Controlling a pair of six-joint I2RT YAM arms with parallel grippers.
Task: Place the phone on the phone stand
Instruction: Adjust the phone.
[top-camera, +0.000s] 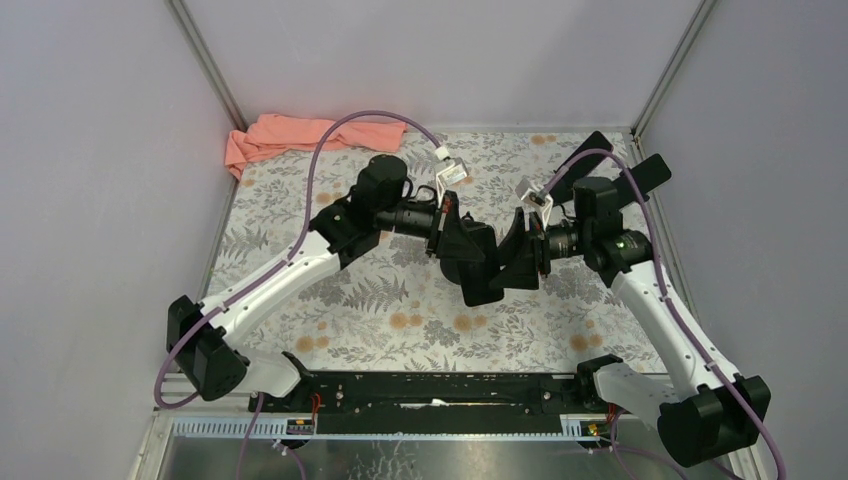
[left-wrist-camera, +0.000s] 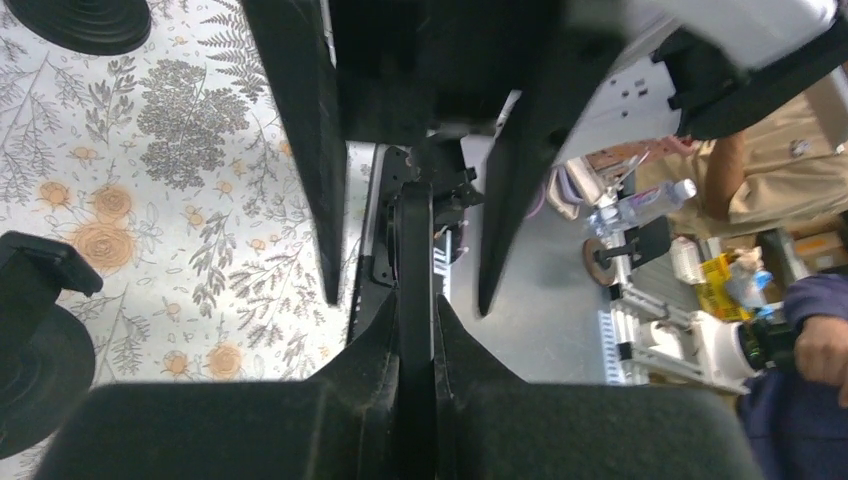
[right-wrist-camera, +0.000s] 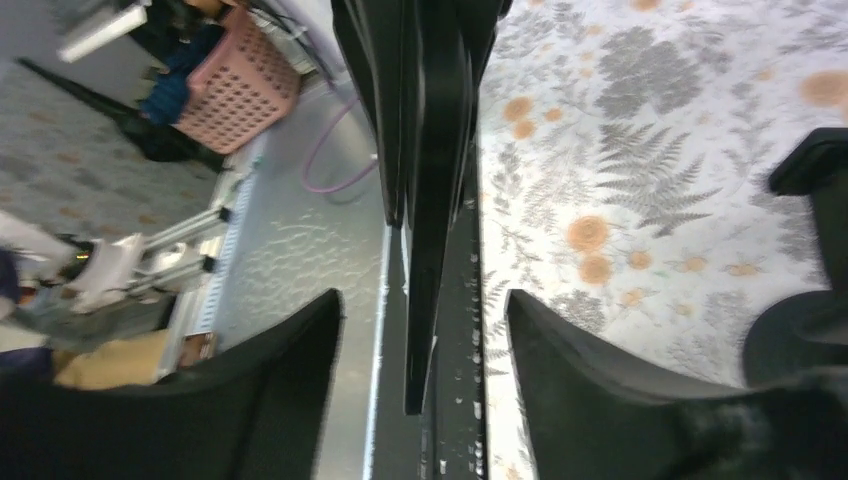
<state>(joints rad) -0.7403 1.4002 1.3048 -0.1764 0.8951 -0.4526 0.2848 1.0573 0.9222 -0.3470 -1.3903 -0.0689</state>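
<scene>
The phone (top-camera: 481, 284), a thin black slab, hangs above the middle of the table between both arms. In the left wrist view it stands edge-on (left-wrist-camera: 415, 250), and my left gripper (left-wrist-camera: 415, 310) is shut on it, both pads pressed to its faces. My right gripper (right-wrist-camera: 422, 295) is open around the phone's other end (right-wrist-camera: 435, 200), its fingers well apart from the slab. In the top view the left gripper (top-camera: 468, 245) and right gripper (top-camera: 516, 252) face each other. The black phone stand (right-wrist-camera: 800, 330) sits on the table at the right wrist view's right edge, partly cut off.
A floral cloth (top-camera: 400, 320) covers the table. A pink rag (top-camera: 290, 135) lies at the back left corner. Black slanted pieces (top-camera: 648, 172) show behind the right arm at the back right. A black round base (left-wrist-camera: 80, 20) rests on the cloth. The black rail (top-camera: 440, 390) runs along the near edge.
</scene>
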